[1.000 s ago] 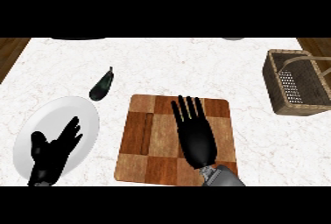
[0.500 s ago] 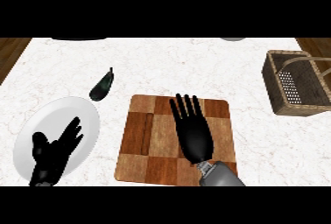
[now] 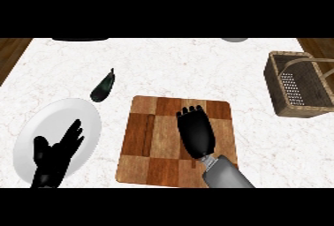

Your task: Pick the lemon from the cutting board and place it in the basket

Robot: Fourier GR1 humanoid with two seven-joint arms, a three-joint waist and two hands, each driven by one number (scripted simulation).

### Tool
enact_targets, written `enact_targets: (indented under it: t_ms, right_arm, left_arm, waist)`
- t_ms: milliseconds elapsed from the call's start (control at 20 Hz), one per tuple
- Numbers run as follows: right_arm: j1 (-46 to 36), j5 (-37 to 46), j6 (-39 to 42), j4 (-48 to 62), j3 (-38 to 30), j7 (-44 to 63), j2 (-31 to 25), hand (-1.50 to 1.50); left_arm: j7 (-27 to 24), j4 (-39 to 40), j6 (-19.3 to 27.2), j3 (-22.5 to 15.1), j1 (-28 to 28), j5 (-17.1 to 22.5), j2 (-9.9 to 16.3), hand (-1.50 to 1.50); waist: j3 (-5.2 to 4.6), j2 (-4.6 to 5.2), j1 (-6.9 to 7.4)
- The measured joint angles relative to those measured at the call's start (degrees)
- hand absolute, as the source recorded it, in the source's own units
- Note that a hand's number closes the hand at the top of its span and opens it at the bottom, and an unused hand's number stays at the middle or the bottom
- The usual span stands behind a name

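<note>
The desk (image 3: pixel 169 66) lies bare across the upper middle of the frame, a wide lane from the upper left to the basket (image 3: pixel 300 86) at the right edge. Between the cutting board (image 3: pixel 157 145) in the lower middle and the basket, the marble is open too. The right hand (image 3: pixel 195 134) lies over the board with its fingers curled at the tips. An eggplant (image 3: pixel 102 87) sits just off the board's upper left corner, near the plate (image 3: pixel 62 119) at lower left, where the left hand (image 3: pixel 55 154) hangs with fingers spread. The basket's handle arches across its open top.
</note>
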Motion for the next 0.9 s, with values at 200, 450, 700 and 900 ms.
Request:
enact_targets:
  t_ms: [200,450,700,900]
  right_arm:
    - [-0.98,1.94,-0.05,0.71,0.27,0.03,0.59,1.5]
    - [1.23,0.42,3.44,-2.94,0.33,1.28,1.02,1.5]
    - [5.31,-9.83,16.09,-12.05,-2.15,7.05,1.35,1.5]
    - [6.39,-18.24,20.77,-24.06,-4.01,13.11,1.5,1.5]
  left_arm:
    - [0.28,0.53,-0.84,0.58,-0.17,-0.13,0.16,0.0]
    - [2.16,-0.22,-0.08,0.94,-0.03,-0.73,-0.13,0.0]
    - [2.3,-1.14,0.2,1.17,0.97,-0.76,-0.29,0.0]
    - [2.58,-1.25,0.03,1.51,1.09,-0.66,-0.23,0.0]
  waist:
    - [0.06,-0.02,-0.05]
    - [0.15,-0.08,-0.38]
    - [0.17,0.01,-1.12]
    - [0.25,0.11,-1.32]
